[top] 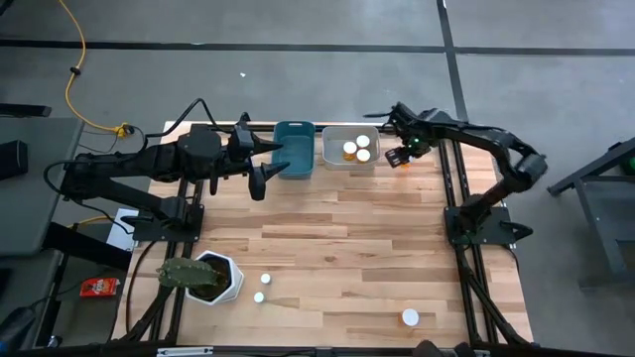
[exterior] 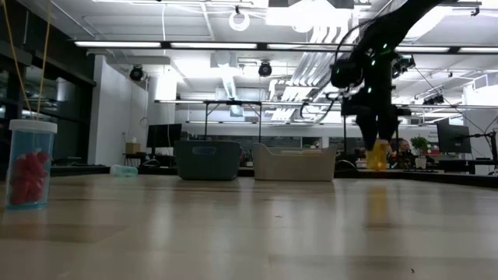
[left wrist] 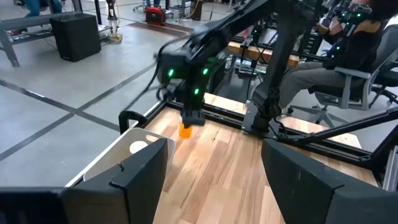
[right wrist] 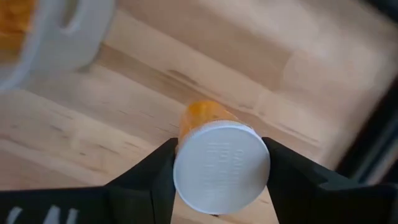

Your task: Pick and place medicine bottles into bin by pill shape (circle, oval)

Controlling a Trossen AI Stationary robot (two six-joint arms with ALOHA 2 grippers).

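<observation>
The wooden table (top: 337, 238) carries a teal bin (top: 295, 149), white bin (top: 349, 159), plant pot (top: 213, 278) and several medicine bottles (top: 265, 281)

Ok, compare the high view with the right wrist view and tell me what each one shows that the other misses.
Only the high view shows the dark teal plastic bin, the left gripper hovering open beside it, the white hexagonal plant pot and the loose white-capped bottles along the near edge.

Only the right wrist view shows the right gripper with its dark fingers on both sides of the round white cap.

Both show the amber-orange medicine bottle beside the pale grey bin on the wooden table.
</observation>
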